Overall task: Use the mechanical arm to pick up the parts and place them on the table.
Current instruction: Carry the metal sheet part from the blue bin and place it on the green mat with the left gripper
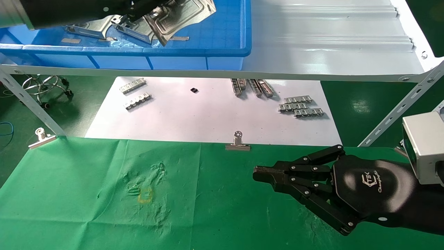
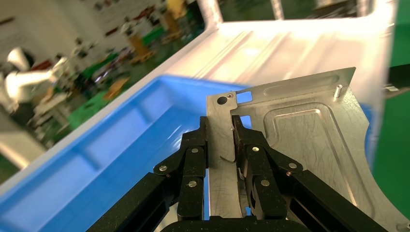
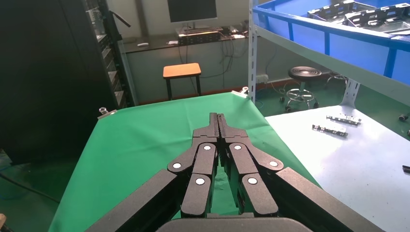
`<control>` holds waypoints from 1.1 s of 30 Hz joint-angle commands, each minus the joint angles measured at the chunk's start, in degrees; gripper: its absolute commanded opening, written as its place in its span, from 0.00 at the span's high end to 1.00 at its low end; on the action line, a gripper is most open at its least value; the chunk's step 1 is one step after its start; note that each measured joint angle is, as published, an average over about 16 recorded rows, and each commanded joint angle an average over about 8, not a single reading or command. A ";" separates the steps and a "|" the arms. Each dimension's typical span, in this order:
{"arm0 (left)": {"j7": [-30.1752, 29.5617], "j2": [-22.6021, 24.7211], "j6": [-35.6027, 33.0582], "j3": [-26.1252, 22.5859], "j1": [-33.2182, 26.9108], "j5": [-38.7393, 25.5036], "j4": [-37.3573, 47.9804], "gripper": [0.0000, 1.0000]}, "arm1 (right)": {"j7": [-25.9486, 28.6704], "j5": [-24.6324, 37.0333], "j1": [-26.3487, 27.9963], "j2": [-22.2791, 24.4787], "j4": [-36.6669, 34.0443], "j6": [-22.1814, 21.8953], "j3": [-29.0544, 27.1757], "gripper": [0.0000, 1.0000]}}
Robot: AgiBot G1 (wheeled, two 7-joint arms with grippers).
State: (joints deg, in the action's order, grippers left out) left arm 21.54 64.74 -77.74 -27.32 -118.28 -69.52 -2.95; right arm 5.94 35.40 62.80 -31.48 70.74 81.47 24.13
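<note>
My left gripper (image 1: 137, 12) is at the top left, inside the blue bin (image 1: 194, 52) on the shelf. It is shut on a silvery stamped plate (image 1: 180, 15) and holds it tilted above the bin floor. In the left wrist view the fingers (image 2: 196, 150) clamp a flat strip along the plate's (image 2: 309, 145) edge, midway at the gripper (image 2: 221, 133). Two more plates (image 1: 90, 29) lie in the bin beside it. The green-clothed table (image 1: 86, 191) with its yellow mark (image 1: 145, 195) lies below. My right gripper (image 1: 256, 173) is shut and empty, high over the cloth at the right; it also shows in the right wrist view (image 3: 218, 118).
The grey metal shelf (image 1: 329, 41) spans the back, with slanted braces at both sides. A white sheet (image 1: 194, 118) beneath holds several small toothed strips (image 1: 300, 106). Binder clips (image 1: 238, 143) pin the cloth's far edge. A stool (image 1: 47, 85) stands at the far left.
</note>
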 commanded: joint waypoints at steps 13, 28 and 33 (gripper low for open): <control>8.01 -9.80 -14.47 -2.75 3.82 1.06 -10.43 1.00 | 0.00 0.00 0.00 0.00 0.00 0.00 0.00 1.00; 8.75 -26.55 -13.63 -20.61 17.90 13.04 -38.61 1.00 | 0.00 0.00 0.00 0.00 0.00 0.00 0.00 1.00; 10.65 -26.28 -13.24 -25.61 20.14 12.22 -37.40 1.00 | 0.00 0.00 0.00 0.00 0.00 0.00 0.00 1.00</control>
State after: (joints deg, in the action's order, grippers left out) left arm 32.58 39.26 -91.01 -52.45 -98.23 -57.21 -39.22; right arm 5.94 35.40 62.80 -31.48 70.74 81.46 24.13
